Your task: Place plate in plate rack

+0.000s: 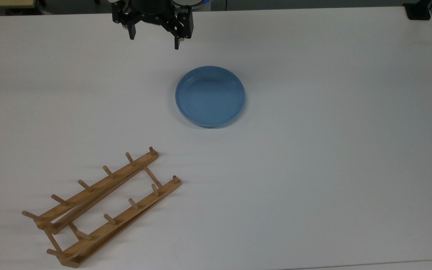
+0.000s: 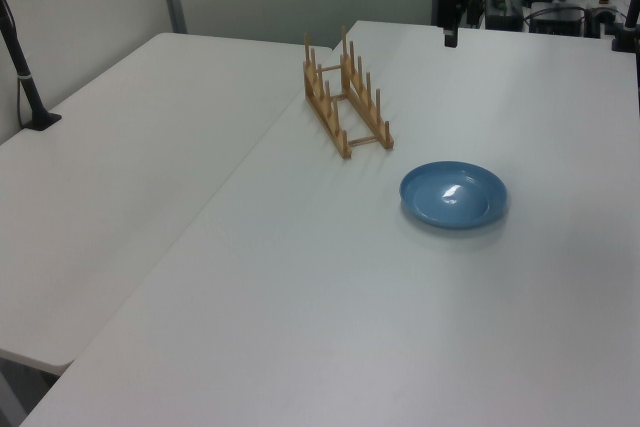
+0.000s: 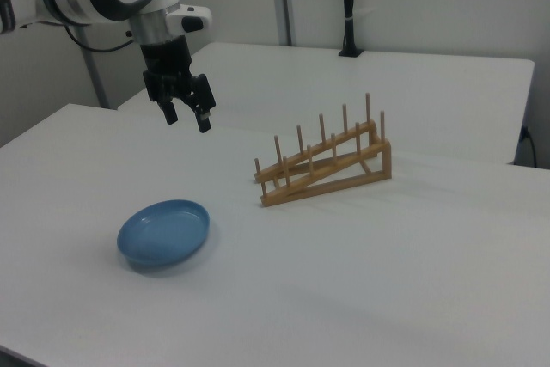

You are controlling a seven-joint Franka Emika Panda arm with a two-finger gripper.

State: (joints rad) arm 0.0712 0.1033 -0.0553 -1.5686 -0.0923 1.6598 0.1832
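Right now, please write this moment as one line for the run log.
gripper: open, above table, holds nothing | plate: flat on table, untouched | rack: empty, apart from plate | step: grasp not yet begun

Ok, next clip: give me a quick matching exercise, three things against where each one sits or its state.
Things:
1. plate
2. plate rack
3. tool

States:
A. open, hanging above the table, holding nothing
B. lying flat on the table, right way up
C. standing on the table with no plate between its pegs

Pairs: 1-B, 2-C, 3-A
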